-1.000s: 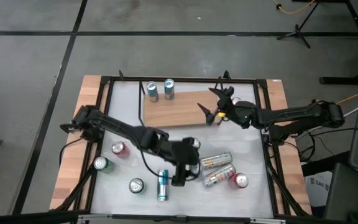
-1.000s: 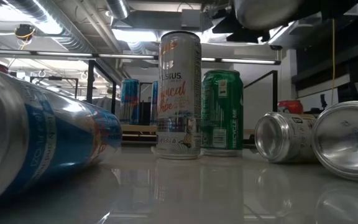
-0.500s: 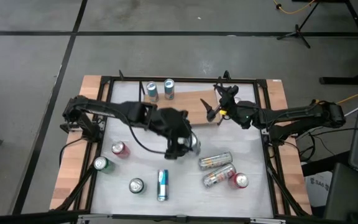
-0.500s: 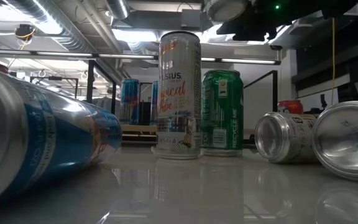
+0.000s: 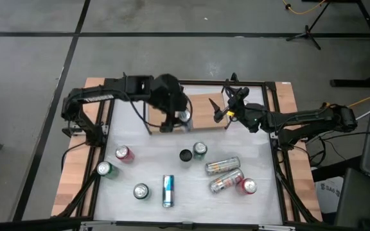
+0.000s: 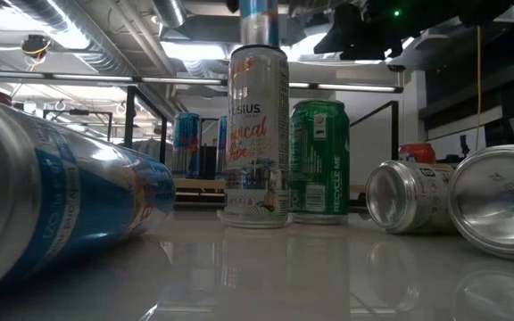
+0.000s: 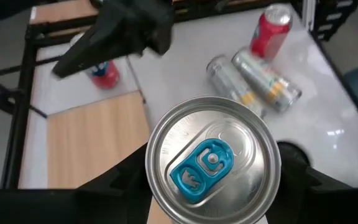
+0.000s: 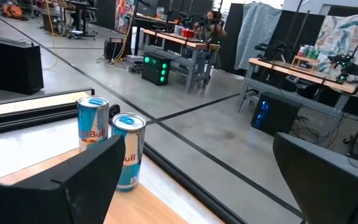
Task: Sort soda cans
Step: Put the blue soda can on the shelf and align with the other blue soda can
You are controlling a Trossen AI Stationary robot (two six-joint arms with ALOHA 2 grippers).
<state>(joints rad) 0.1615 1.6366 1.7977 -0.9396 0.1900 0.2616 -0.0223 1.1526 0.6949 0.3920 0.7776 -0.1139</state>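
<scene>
Left gripper [image 5: 175, 120] raised over wooden board [image 5: 204, 109] at table's far side, fingers pinching held can [image 7: 212, 167]: silver top, blue tab, upright. Right gripper [image 5: 222, 110] above board's right part, fingers spread, holding nothing.

Two blue-and-silver cans [image 8: 109, 144] upright, just beside each other, at board's far left corner.

On white tabletop [image 5: 140, 144]: green can [image 5: 200, 150] upright at centre, white can [image 5: 185, 155] with black top just beside it. Two silver cans [image 5: 223, 173] lying on sides, side by side; red can [image 5: 248, 186] touching their right end. Blue can [image 5: 167, 190] lying flat near front.
</scene>
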